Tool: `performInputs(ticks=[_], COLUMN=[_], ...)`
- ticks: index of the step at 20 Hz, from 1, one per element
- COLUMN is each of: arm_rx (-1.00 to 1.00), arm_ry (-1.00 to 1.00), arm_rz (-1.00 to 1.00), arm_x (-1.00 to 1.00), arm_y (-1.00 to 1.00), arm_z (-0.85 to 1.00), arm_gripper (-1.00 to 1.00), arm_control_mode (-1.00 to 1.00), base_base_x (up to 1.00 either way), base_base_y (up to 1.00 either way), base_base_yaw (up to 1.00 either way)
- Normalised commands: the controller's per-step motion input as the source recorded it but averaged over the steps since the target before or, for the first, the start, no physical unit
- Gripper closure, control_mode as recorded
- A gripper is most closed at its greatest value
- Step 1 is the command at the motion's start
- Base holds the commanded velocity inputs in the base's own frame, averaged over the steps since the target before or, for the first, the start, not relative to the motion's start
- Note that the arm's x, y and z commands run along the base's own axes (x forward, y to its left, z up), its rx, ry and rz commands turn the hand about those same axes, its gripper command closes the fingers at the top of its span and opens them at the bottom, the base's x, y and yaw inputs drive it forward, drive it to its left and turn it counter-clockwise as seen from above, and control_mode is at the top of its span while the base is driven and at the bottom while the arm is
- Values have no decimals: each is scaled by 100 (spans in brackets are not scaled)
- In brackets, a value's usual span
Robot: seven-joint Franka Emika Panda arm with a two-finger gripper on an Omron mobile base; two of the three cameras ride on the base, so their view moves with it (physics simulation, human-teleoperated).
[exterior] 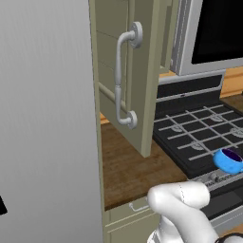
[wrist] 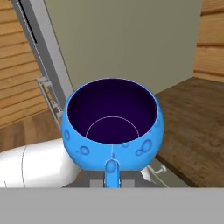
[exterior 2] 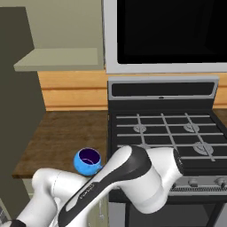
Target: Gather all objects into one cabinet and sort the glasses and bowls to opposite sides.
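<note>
Holding a small, round, glossy blue mug [wrist: 112,129] with a dark inside by its handle, our gripper [wrist: 112,168] is clenched on it, lifted in front of the brown wooden tabletop [exterior: 130,166], beside the black stove [exterior 2: 168,133] and the olive cabinet door [exterior: 137,71] with its curved grey handle [exterior: 124,76].

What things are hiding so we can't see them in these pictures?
- Gripper fingers: in the hand view the grey strip along the bottom edge cuts them off, so only part of them shows.
- The mug in the left base view: cut off by the right edge.
- Inside the cabinet: the open door blocks it in the left base view.
- Stove knobs: partly behind the arm in the right base view.
</note>
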Motion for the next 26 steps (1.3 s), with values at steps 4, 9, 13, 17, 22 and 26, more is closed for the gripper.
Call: performInputs(ticks=[4, 9, 13, 17, 22, 26], arm_rx=[0, 0, 0, 0, 0, 0], arm_ry=[0, 0, 0, 0, 0, 0], arm_rz=[0, 0, 0, 0, 0, 0], arm_x=[0, 0, 0, 0, 0, 0], arm_y=[0, 0, 0, 0, 0, 0], arm_z=[0, 0, 0, 0, 0, 0], arm_gripper=[100, 100, 100, 100, 100, 100], arm_control_mode=[-100, -100, 100, 100, 100, 100], base_base_x=[0, 0, -1, -79, -100, -99], base_base_y=[0, 0, 0, 0, -16, -32], base_base_yaw=[0, 0, 0, 0, 8, 7])
